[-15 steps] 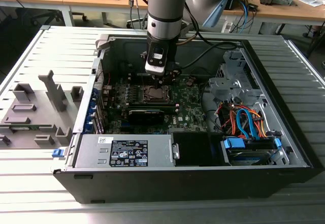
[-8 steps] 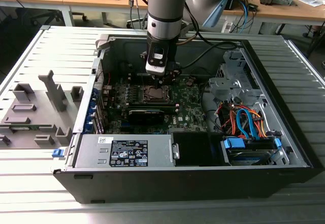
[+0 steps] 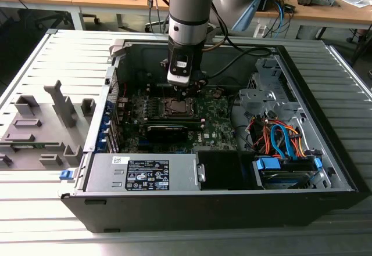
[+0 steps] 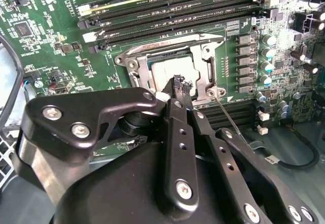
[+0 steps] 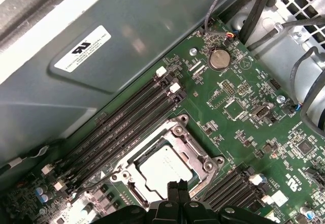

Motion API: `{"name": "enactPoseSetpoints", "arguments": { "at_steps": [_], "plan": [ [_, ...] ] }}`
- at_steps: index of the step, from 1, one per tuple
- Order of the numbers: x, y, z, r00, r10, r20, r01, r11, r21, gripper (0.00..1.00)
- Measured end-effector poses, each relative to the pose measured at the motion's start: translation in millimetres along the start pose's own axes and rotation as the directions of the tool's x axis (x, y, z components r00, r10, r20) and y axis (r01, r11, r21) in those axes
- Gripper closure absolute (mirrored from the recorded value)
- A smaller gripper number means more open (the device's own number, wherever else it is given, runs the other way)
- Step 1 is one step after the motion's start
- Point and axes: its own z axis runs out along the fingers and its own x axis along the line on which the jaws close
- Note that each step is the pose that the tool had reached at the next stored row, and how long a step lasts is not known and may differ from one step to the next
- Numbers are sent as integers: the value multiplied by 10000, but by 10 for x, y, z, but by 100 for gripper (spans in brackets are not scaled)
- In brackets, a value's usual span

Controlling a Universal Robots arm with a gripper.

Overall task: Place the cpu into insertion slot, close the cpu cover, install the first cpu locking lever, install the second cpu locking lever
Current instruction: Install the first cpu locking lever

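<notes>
The cpu [image 4: 172, 71] [image 5: 163, 169] lies flat in the insertion slot [image 3: 177, 106] on the green motherboard, its silvery face up. The cpu cover [image 4: 167, 50] [image 5: 195, 150], a dull silver frame, lies down around it, and the chip shows through its window. A thin metal locking lever [image 4: 231, 120] sticks out from one corner of the socket, off the board. My gripper [image 3: 186, 90] [image 4: 180, 83] [image 5: 177, 188] hangs right over the socket's edge. Its black fingers are shut together with nothing between them.
Long black memory slots [image 5: 127, 120] [image 4: 177, 10] run beside the socket. Below it in the exterior view lies a black card [image 3: 168, 129], then the power supply [image 3: 145, 172]. A drive cage with orange and blue cables [image 3: 279, 140] fills the exterior view's right. Case walls [image 3: 110, 93] surround everything.
</notes>
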Motion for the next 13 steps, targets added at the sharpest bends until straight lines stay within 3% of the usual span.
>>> {"name": "enactPoseSetpoints", "arguments": {
  "at_steps": [13],
  "plan": [
    [0,0,0,9997,-263,-1,263,9997,7,89]
  ]
}}
